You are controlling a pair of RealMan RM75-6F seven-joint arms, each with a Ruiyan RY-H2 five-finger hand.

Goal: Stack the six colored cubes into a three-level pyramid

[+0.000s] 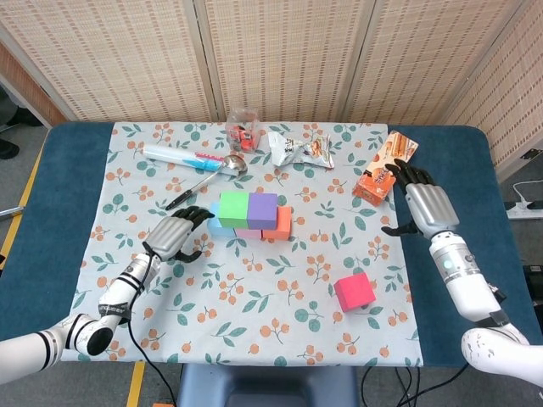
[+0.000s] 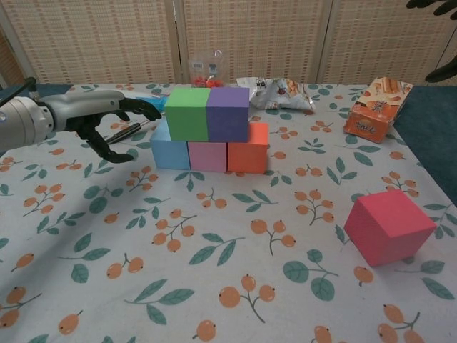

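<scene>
we read the pyramid as five-sixths built. the bottom row is down: a light blue cube [image 2: 170, 153], a pink cube [image 2: 207, 156] and an orange cube [image 2: 248, 148] sit side by side, touching, near the middle of the flowered worktop [image 1: 254, 288]. on top of them the second level is also in place, a green cube [image 2: 187, 113] and a purple cube [image 2: 228, 113] pressed together, set about centrally over the row so that only part of the orange cube's top shows bare beside the purple one.

what is left, as we judge it, is the cap. the red cube [image 2: 389, 226] lies alone on the cloth, well apart from the stack on our right side, tilted a little relative to the row, and nothing touches it.

our left hand [image 1: 174, 235] hovers just beside the blue end of the stack, fingers spread and holding nothing. our right hand [image 1: 427, 206] is raised near the snack box [image 1: 383, 173] at the far right, fingers apart, also empty; the chest view catches only its dark fingertips at the frame edge.

the right hand seems the nearer one to fetch the red cube. placing it across the seam of green and purple would finish the third level. the spoon [image 1: 208, 176], tube [image 1: 181, 155] and snack bags [image 1: 299, 149] behind play no part.
</scene>
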